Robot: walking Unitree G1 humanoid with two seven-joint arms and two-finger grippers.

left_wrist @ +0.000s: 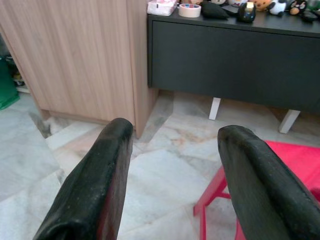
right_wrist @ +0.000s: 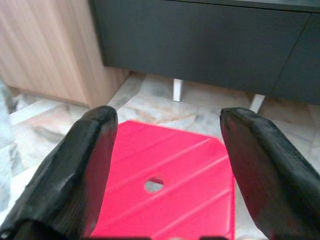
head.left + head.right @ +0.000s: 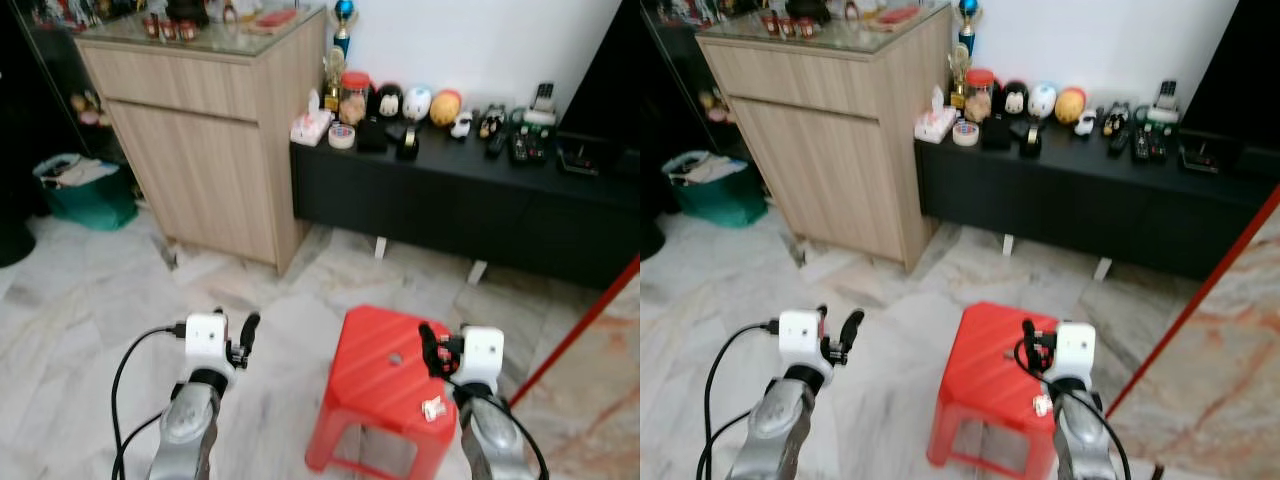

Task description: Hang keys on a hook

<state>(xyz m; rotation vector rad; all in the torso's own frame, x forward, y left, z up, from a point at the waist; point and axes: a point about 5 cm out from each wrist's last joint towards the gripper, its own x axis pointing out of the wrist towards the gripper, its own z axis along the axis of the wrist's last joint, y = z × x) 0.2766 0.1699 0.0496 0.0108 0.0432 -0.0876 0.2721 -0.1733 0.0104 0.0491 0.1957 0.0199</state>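
On the red stool [image 3: 385,385], near its front right corner, lie the keys [image 3: 433,408], just beside the right arm. Above the stool the right gripper [image 2: 165,165] is wide and empty. Over the marble floor [image 3: 90,300], the left gripper [image 1: 172,170] is also wide, holding nothing.

One red plastic stool [image 3: 385,385] at 6 o'clock, one wooden cabinet [image 3: 205,140] at 11 o'clock, one long black low cabinet [image 3: 470,205] at 2 o'clock, one green bin [image 3: 85,195] at 9 o'clock, two grippers, one small set of keys [image 3: 433,408] on the stool
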